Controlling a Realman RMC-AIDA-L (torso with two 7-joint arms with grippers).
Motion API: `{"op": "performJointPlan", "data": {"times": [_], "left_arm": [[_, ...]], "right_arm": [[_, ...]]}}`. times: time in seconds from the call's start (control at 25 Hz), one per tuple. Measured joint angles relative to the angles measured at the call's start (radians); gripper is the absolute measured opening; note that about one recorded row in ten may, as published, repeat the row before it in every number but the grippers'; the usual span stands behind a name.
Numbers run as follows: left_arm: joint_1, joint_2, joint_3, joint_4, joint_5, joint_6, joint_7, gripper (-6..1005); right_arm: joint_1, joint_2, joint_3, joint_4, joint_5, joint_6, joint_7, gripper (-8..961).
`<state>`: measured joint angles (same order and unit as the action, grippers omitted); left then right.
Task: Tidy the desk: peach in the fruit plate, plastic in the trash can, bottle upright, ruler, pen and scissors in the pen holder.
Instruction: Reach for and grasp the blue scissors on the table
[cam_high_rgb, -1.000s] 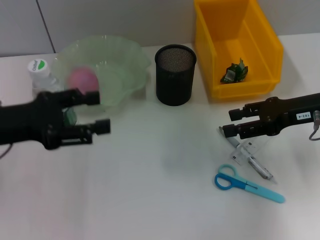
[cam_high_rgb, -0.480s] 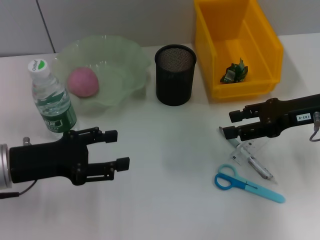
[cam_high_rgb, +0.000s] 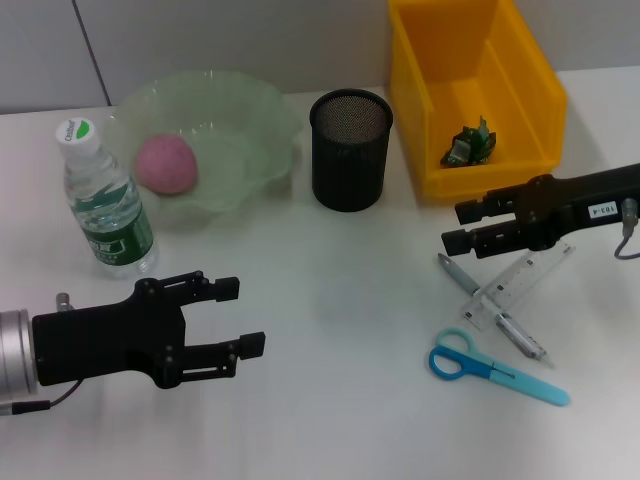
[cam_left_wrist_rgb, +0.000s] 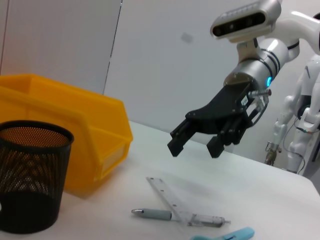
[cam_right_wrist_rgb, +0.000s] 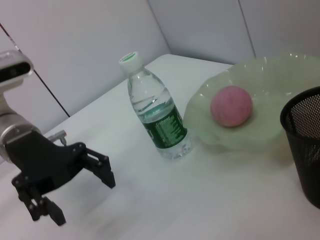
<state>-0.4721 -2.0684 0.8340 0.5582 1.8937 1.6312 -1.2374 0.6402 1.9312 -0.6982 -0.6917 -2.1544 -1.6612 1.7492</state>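
Around the pen holder (cam_high_rgb: 350, 149): everything below is placed from this black mesh cup.
Peach (cam_high_rgb: 166, 165): left of it, lying in the green fruit plate (cam_high_rgb: 262, 110).
Bottle (cam_high_rgb: 105, 203): farther left, upright, just beside the plate's near rim.
Trash can (cam_high_rgb: 530, 85): yellow bin to its right, 1 green plastic scrap (cam_high_rgb: 469, 144) inside.
Ruler (cam_high_rgb: 522, 286), pen (cam_high_rgb: 494, 312), scissors (cam_high_rgb: 492, 367): flat on the desk, right and nearer; ruler crosses pen.
Right gripper (cam_high_rgb: 462, 226): above the desk by the pen's far end, fingers spread, holding nothing.
Left gripper (cam_high_rgb: 240, 316): left and nearer, below the bottle, fingers parted, holding nothing.
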Motion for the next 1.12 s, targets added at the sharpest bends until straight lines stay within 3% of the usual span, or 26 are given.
{"op": "performJointPlan", "data": {"times": [0.36,0.64,0.8,1.12], "left_arm": [[0.001,-0.001,0.025,-0.023,-0.005,-0.046,0.031,793],[-0.001,-0.003,0.025,-0.026,-0.007,-0.058,0.031,793],[-0.003,-0.003,0.025,-0.026,-0.008,-0.063,0.033,792],[-0.003,-0.003,0.025,-0.059,-0.008,-0.074,0.098,792]], "right_arm": [[0.054,-0.013,-0.002,-0.003,-0.002,0.008,0.092,721],[0.135,-0.042,-0.055,-0.039,-0.05,-0.041,0.287,722],[0.162,-0.043,-0.119,-0.104,-0.098,-0.079,0.373,722],[0.253,-0.018,-0.241,-0.19,-0.301,-0.184,0.538,722]]}}
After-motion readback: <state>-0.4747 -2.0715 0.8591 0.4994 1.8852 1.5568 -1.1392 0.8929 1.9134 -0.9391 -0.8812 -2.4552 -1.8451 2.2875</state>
